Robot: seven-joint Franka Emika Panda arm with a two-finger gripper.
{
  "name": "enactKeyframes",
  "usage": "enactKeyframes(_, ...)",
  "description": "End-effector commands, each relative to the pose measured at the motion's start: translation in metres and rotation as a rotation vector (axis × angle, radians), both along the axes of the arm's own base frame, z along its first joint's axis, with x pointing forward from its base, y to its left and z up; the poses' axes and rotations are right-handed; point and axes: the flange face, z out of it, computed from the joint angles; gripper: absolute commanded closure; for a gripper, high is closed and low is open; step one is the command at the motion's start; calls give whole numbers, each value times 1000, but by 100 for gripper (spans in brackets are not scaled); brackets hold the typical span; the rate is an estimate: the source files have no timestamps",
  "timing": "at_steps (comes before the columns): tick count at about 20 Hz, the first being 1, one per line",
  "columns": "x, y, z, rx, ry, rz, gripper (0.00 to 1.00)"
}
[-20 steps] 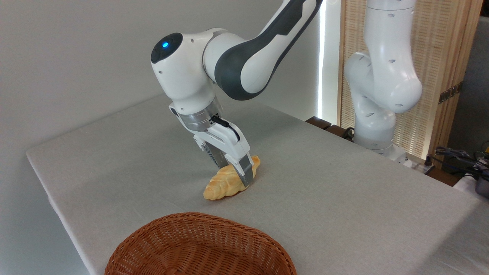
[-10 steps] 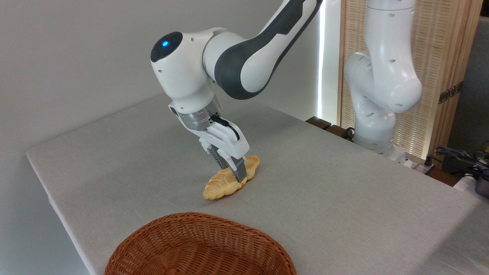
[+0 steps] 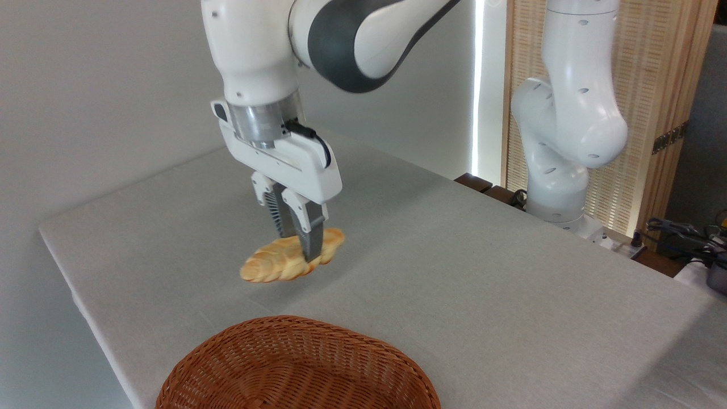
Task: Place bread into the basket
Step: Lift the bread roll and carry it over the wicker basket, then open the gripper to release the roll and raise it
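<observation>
The golden-yellow bread [image 3: 278,262] hangs in the air above the table, lying roughly level with its tapered left end free. My gripper [image 3: 300,250] is shut on the bread near its right half, fingers pointing straight down. The reddish-brown wicker basket [image 3: 295,366] sits at the bottom edge of the picture, below and slightly right of the held bread, with nothing in it.
A grey cloth covers the table [image 3: 454,272]. My arm's white base [image 3: 559,170] stands at the table's far right edge. Cables and dark objects [image 3: 693,238] lie beyond the right edge. A wooden slatted screen stands behind the base.
The gripper closed on the bread and lifted it off the table, moving up and to the left. The wrist has straightened to point downward.
</observation>
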Motion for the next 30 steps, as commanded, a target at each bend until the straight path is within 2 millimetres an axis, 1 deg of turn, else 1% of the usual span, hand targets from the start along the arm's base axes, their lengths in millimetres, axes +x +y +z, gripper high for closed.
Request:
enactKeyframes(1,27,33,28,27,-233,40,7)
enactKeyframes(2,33,33,30,31,-283,40,0)
enactKeyframes(4,40,35,26,45,-316,39,0)
enactKeyframes(5,41,42,27,52,-318,48,0)
enactKeyframes(7,41,44,26,53,-322,51,0)
enactKeyframes(18,42,46,29,49,-339,61,0)
enactKeyframes(20,41,45,32,47,-338,60,0)
enactKeyframes(22,35,45,33,34,-294,69,0)
enactKeyframes(23,30,46,37,31,-261,68,0)
enactKeyframes(27,12,44,46,24,-62,58,0)
enactKeyframes(29,6,45,51,18,-27,60,0)
enactKeyframes(30,4,47,50,1,-2,58,0)
